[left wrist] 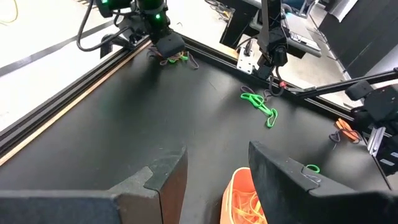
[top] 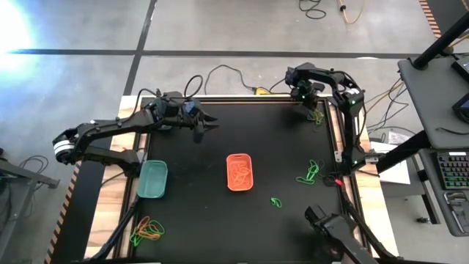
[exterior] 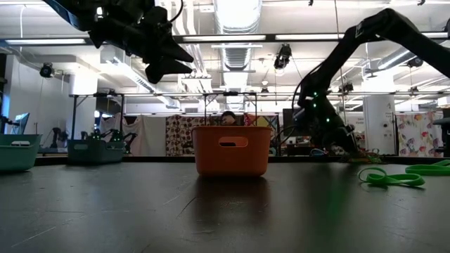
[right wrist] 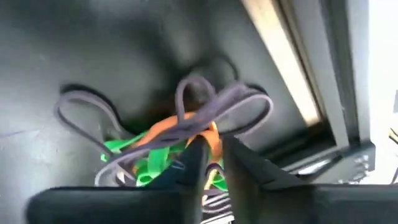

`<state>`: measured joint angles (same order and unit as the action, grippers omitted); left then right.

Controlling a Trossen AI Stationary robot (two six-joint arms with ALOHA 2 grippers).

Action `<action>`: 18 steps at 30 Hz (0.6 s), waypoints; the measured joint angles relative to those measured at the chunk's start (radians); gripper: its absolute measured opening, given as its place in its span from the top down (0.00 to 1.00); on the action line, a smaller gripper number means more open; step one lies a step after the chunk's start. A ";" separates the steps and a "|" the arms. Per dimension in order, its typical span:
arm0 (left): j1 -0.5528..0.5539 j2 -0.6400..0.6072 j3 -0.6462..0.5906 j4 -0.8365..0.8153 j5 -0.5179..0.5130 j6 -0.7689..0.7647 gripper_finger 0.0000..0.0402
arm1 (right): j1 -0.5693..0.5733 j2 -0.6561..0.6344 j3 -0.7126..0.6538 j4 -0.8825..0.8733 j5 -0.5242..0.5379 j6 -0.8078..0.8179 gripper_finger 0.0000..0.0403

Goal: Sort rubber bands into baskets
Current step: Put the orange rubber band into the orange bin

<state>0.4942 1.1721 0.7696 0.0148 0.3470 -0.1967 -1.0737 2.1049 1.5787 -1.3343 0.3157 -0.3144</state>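
Pincer, right (right wrist: pixel 214 163): my fingers are closed on an orange rubber band (right wrist: pixel 163 135) within a tangle of green (right wrist: pixel 149 163) and dark bands (right wrist: pixel 230 102), at the upper right of the counter (top: pixel 220 213) in the high view. Left pincer (top: pixel 205 128), upper left of centre, hangs half-open and empty. Orange basket (top: pixel 240 171) sits at centre; teal basket (top: pixel 153 180) at left. Loose green bands (top: pixel 308 173) lie right of centre, and more bands (top: pixel 146 230) at lower left.
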 joint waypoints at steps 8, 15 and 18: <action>0.002 -0.044 0.002 -0.008 0.000 0.011 0.61 | 0.015 -0.084 0.000 0.003 0.001 0.066 0.98; 0.002 -0.122 0.003 -0.040 0.000 -0.004 0.61 | 0.063 -0.194 -0.002 0.007 -0.073 0.123 0.98; 0.002 -0.145 0.002 -0.056 -0.012 -0.035 0.61 | 0.095 -0.237 -0.017 0.008 -0.131 0.162 0.98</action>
<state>0.4957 1.0267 0.7719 -0.0416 0.3352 -0.2315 -0.9785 1.8675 1.5615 -1.3263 0.1847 -0.1529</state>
